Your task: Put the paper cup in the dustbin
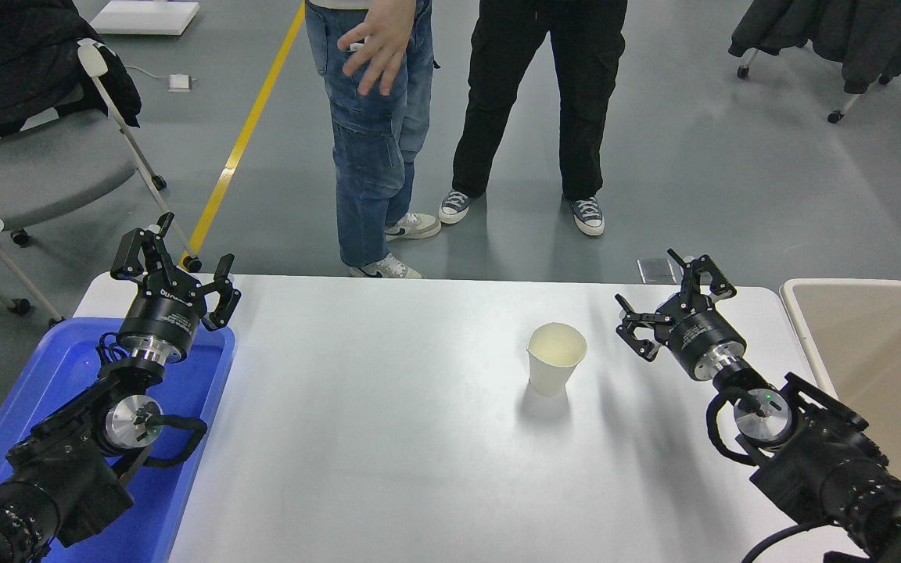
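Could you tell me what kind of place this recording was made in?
Probably a robotics lab or test room: a white table on a grey floor marked with a yellow line, wheeled office chairs around it, and two people standing by, opposite the robot.

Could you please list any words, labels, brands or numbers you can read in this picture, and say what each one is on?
Nothing can be read for certain.
Left gripper: white print on its black body, too small and blurred to read.
Right gripper: faint print on its body, also unreadable.
Paper cup: plain white, no print visible.
Dustbin: no label visible.
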Robot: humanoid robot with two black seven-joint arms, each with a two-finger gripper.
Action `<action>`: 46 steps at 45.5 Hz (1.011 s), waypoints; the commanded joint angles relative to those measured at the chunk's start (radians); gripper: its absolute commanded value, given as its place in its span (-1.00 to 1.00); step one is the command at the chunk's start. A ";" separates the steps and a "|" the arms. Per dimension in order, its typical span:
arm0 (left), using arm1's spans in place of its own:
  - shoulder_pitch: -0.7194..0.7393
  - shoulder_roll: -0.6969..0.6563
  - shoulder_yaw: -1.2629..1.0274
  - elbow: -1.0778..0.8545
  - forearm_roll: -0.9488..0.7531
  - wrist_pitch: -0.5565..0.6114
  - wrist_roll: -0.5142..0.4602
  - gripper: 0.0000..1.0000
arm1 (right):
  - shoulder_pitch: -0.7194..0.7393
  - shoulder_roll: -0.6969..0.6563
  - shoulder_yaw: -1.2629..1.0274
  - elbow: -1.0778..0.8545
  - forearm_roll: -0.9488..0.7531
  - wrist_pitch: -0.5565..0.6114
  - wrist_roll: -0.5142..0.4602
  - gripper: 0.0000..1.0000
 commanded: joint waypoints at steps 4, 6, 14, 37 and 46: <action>-0.001 0.001 0.002 0.000 0.000 0.000 0.000 1.00 | 0.003 0.004 0.000 0.018 0.000 0.006 0.000 1.00; -0.001 0.001 0.002 0.000 0.000 0.000 0.000 1.00 | 0.003 0.002 0.001 0.021 0.000 0.009 0.001 1.00; -0.001 0.001 0.002 0.000 0.000 0.000 0.000 1.00 | -0.011 -0.054 -0.002 0.155 0.000 0.009 0.001 1.00; 0.001 0.004 0.002 0.000 0.000 0.000 0.000 1.00 | -0.056 -0.377 -0.003 0.731 -0.388 -0.078 -0.002 1.00; 0.001 0.005 0.002 0.000 0.000 0.000 0.000 1.00 | -0.027 -0.394 -0.036 0.800 -0.607 -0.097 -0.008 1.00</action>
